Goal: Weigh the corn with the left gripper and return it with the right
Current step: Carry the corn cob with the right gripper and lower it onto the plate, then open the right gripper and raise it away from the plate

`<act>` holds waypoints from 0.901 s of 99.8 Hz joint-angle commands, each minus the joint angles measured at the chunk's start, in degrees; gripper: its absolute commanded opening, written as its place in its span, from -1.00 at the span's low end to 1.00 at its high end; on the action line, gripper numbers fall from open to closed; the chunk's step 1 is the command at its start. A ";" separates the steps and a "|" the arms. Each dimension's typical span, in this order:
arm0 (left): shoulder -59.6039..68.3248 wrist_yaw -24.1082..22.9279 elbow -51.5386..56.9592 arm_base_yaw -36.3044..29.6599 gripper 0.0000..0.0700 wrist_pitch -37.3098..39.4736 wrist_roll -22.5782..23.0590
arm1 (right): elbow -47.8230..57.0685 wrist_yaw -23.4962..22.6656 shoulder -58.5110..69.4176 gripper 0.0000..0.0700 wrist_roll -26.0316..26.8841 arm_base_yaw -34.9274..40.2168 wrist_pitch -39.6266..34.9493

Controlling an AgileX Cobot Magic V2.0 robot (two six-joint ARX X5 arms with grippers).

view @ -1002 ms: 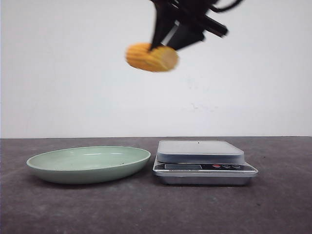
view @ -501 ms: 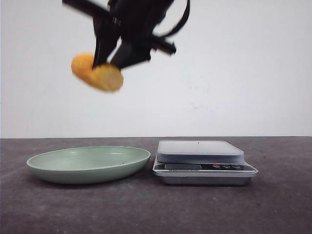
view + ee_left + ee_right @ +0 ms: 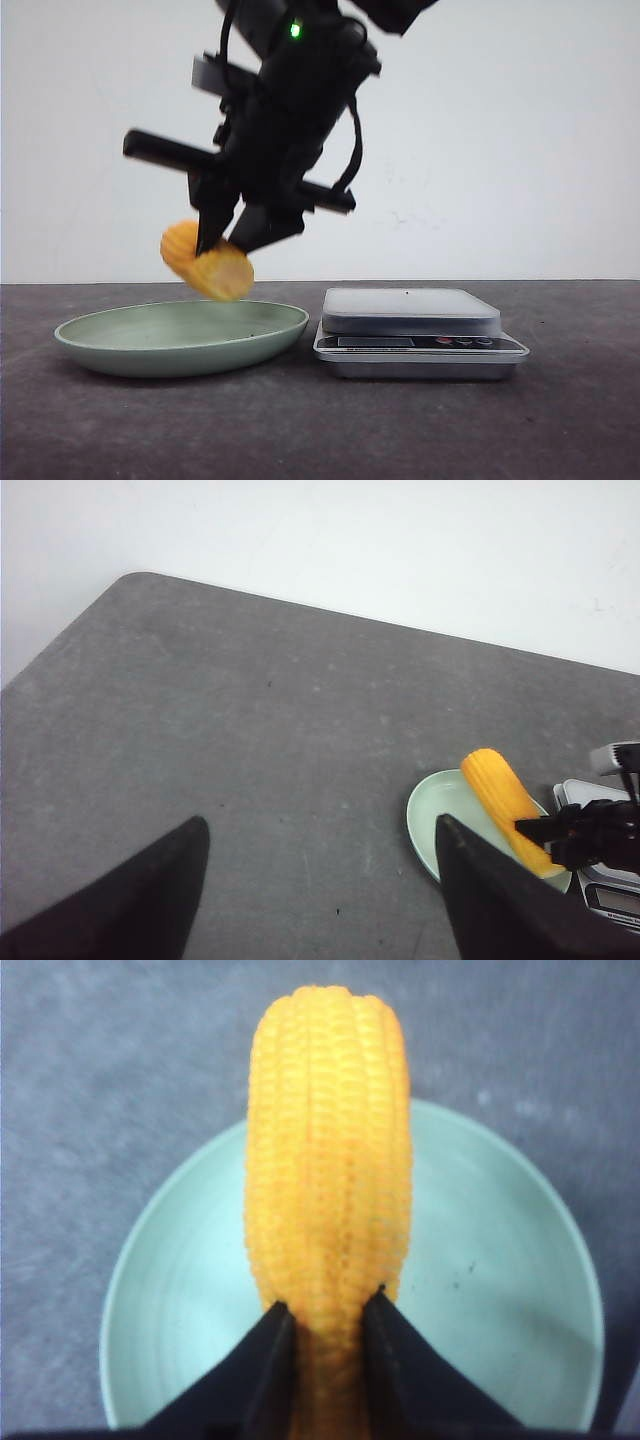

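- Toward the table's [image 3: 560, 420] front-left edge sits the green plate [image 3: 100, 350], the scale [image 3: 410, 312] just beside it.
- Just above the plate, the right end effector [image 3: 232, 240] pinches the corn [image 3: 208, 264] by one end, the cob jutting beyond its fingertips, probably for setting down.
- Farther off, the left end effector [image 3: 320, 875] hangs spread and empty.

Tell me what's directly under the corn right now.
The pale green plate lies under the corn, which the right gripper holds above it. The visible bowl is bare except for small dark specks; the strip beneath the cob is hidden.
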 commanded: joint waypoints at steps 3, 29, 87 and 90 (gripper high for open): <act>-0.04 -0.02 0.81 0.00 0.23 -1.44 -0.42 | 1.16 0.79 2.54 -1.00 4.02 0.57 0.68; -0.02 -0.02 0.81 0.00 0.23 -1.44 -0.48 | 1.16 1.07 4.66 -0.05 5.29 1.09 0.28; -0.04 -0.02 0.81 0.00 0.23 -1.44 -0.63 | 3.39 -1.09 -3.30 0.24 -4.00 -1.70 -1.20; -0.04 -0.02 0.81 0.00 0.23 -1.44 -0.63 | 3.39 -1.09 -4.48 0.24 -4.98 -2.51 -1.90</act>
